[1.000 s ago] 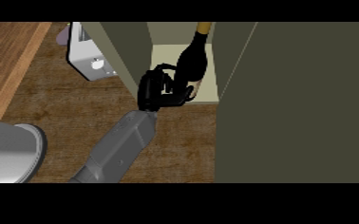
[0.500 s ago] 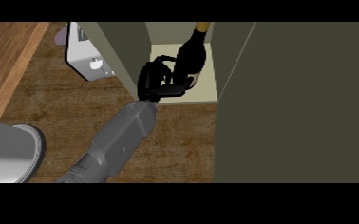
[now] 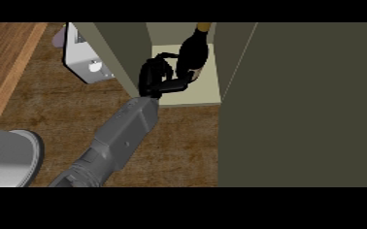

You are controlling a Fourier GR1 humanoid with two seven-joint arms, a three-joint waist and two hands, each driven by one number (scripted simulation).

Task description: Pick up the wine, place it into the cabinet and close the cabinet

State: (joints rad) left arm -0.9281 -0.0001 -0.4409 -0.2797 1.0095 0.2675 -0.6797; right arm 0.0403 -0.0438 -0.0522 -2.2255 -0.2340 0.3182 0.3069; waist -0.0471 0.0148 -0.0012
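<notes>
The dark wine bottle [image 3: 195, 53] with a gold top stands upright inside the open cabinet, on its pale shelf floor [image 3: 204, 91]. My left hand [image 3: 156, 76] comes in from the lower left and is at the bottle's left side. Its fingers and thumb are curled round the bottle's lower body. The bottle's base is hidden behind the hand. The cabinet's door [image 3: 294, 106] stands open as a large olive panel on the right. My right hand shows nowhere.
A white appliance [image 3: 84, 60] sits on the wooden counter left of the cabinet's side wall [image 3: 118, 53]. A grey round dish [image 3: 16, 157] lies at the lower left edge. Bare counter [image 3: 186, 145] stretches in front of the cabinet.
My left hand has closed in around the bottle, which has barely moved. The forearm has stretched out.
</notes>
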